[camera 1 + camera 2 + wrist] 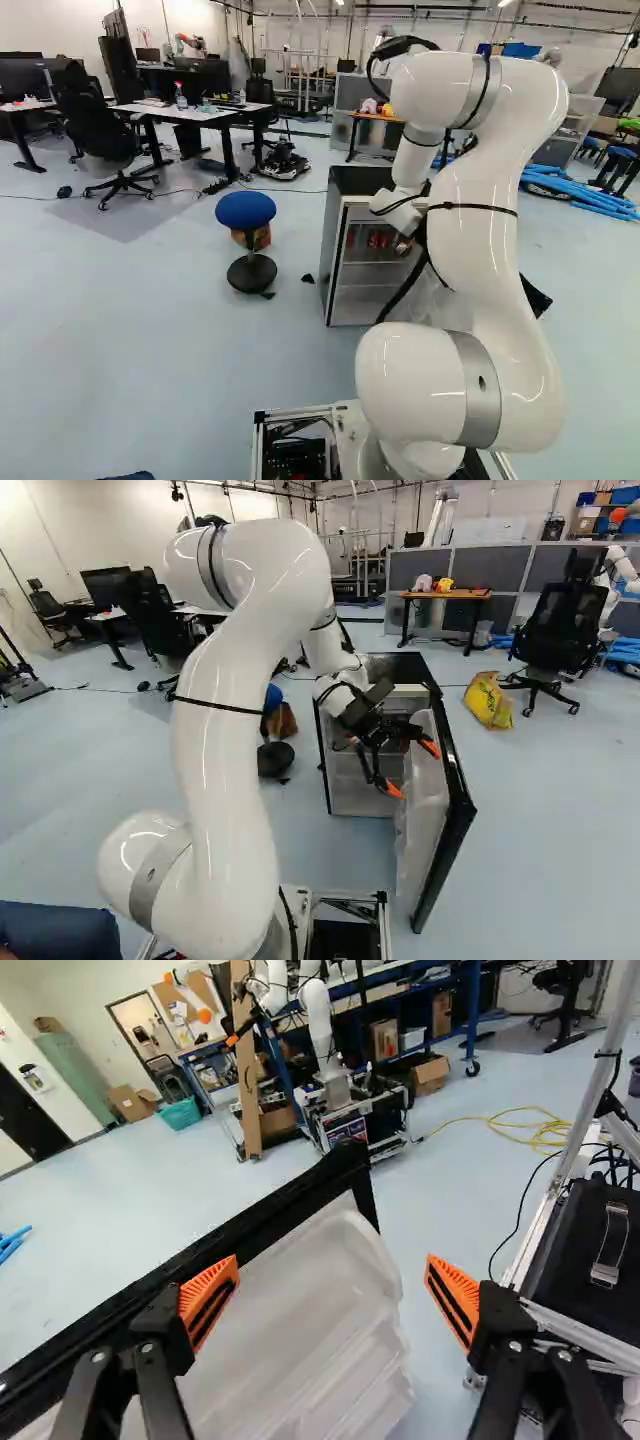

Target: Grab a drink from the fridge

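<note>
In the left base view, the fridge (358, 182) stands with its front uncovered, and red cans (377, 238), the likely drinks, sit on an upper shelf, partly screened by the arm (478, 220). None has been taken out, so the grab itself is all to do. The cabinet is a plain box with a dark, flat top; the arm is smooth, glossy white, its rounded joints ringed by grey bands.

In the right base view, the door (455, 825) is swung wide, which looks like the first part still under way. The gripper (412, 769) hangs by its inner side rather than in among the shelves. I judge that it must next push the door further open, then turn toward the cans, close on one and draw it out. The door's black edge is straight and slim against its pale liner (424, 805).

In the wrist view, the gripper's fingers stand well apart with nothing clamped between them. Their orange pads (209, 1300) are ribbed wedges with dark slots. Ahead lies the liner, milky moulded plastic with softly stepped ridges and a rounded corner.
</note>
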Robot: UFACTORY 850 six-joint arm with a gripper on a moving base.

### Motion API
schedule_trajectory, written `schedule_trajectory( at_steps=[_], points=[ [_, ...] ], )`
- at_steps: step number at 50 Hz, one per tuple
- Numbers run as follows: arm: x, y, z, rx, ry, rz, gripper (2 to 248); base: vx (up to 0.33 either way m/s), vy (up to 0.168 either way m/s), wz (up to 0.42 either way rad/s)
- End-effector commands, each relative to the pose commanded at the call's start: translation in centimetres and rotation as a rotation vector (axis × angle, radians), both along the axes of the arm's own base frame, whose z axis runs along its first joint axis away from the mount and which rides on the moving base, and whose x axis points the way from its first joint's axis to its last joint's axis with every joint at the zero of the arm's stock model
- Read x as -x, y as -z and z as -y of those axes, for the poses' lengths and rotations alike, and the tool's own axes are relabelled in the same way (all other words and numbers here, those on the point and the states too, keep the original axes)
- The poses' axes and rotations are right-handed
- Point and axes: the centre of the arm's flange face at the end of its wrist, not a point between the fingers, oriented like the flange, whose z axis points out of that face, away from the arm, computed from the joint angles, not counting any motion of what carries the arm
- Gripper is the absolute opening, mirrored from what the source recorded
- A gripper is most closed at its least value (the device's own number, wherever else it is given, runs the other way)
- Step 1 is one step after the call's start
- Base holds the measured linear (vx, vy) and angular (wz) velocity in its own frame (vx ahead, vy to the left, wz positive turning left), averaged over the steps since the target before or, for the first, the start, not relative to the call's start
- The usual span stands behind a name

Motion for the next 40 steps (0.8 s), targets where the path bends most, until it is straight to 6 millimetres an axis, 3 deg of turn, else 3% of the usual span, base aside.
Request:
schedule_trajectory(
  at_steps=[40],
  points=[
    [-1.7,-1.3,9.6,0.051,0.133,0.098,247,0.000,0.000,0.000]
  ],
)
